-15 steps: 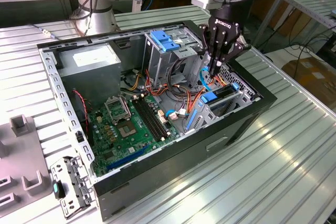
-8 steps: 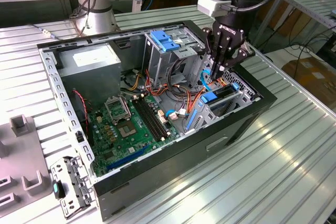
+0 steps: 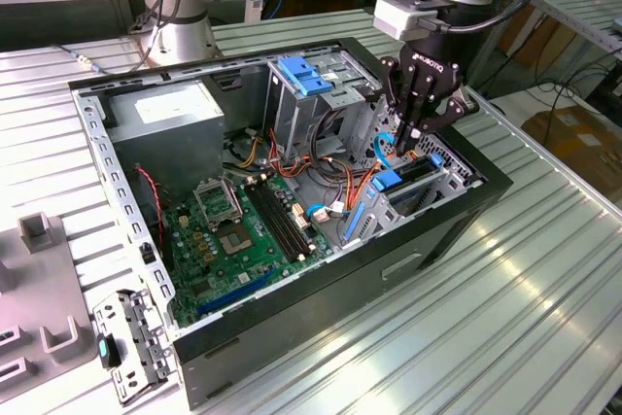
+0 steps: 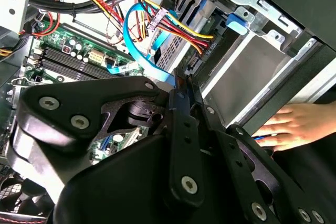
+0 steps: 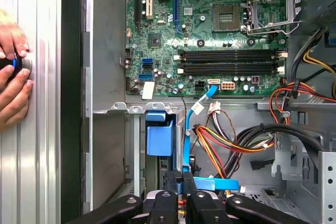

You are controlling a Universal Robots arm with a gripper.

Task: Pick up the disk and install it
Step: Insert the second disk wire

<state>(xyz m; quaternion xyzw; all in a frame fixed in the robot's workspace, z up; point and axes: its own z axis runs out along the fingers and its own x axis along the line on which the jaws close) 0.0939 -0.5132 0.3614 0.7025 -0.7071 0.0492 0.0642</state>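
While the gripper (image 3: 418,133) hangs down inside the open PC case (image 3: 466,203), its black fingers (image 5: 176,203) are pinched close together, almost touching, right at a blue cable (image 5: 187,145) that loops up toward the motherboard (image 5: 210,40). Can't really tell if it's actually clamping the cable or just sitting against it. The disk (image 3: 413,174) is just below the gripper, slotted into the drive cage at the front corner of the case, dark body with blue rails (image 3: 388,180) at the end. In the first wrist view there's a blue plastic tab (image 5: 160,136) next to that cable, plus a bundle of red, yellow and black wires (image 5: 236,142) beside it. A person's hand (image 5: 13,77) rests on the ribbed metal bench (image 3: 505,318) just outside the case wall; it also shows in the second wrist view (image 4: 294,127). Further back in the exterior view sits the grey power supply box (image 3: 170,128), and another blue bracket (image 3: 305,77) on top of the upper drive bay.
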